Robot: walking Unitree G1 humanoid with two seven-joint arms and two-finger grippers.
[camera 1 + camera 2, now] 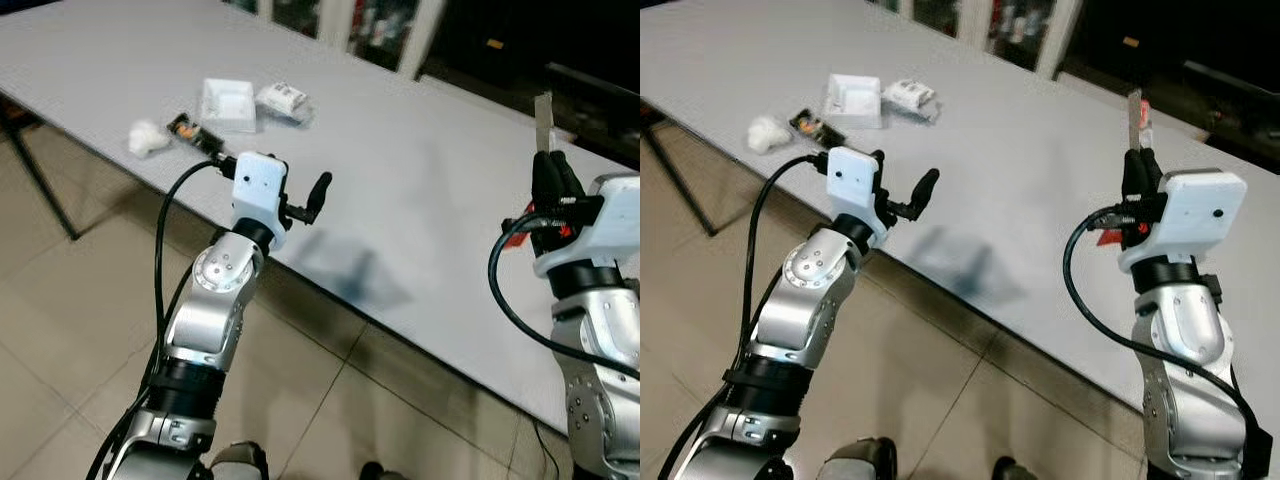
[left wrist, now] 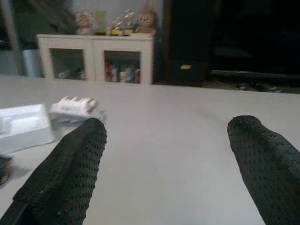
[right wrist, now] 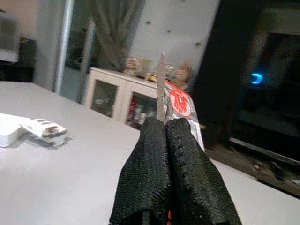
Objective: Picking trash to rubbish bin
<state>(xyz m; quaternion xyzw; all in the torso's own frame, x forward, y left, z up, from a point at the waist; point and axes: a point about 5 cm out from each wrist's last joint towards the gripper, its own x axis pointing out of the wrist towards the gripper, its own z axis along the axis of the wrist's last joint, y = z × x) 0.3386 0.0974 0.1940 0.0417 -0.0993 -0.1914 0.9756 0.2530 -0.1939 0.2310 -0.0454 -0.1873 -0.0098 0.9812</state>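
Your right gripper (image 1: 1137, 172) is clamped on a flat snack wrapper (image 3: 174, 104) standing upright above the grey table (image 1: 430, 200), while your spread, empty left gripper (image 1: 318, 196) sits nearer the litter at far left.

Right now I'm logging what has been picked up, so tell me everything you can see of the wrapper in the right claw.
The wrapper is a thin, flat, silvery packet with a red round print on one face. It stands upright, edge-on, above the table, touching nothing else. The right claw is shut on its lower part, the black fingers pressed together around it. Its lower end is hidden.
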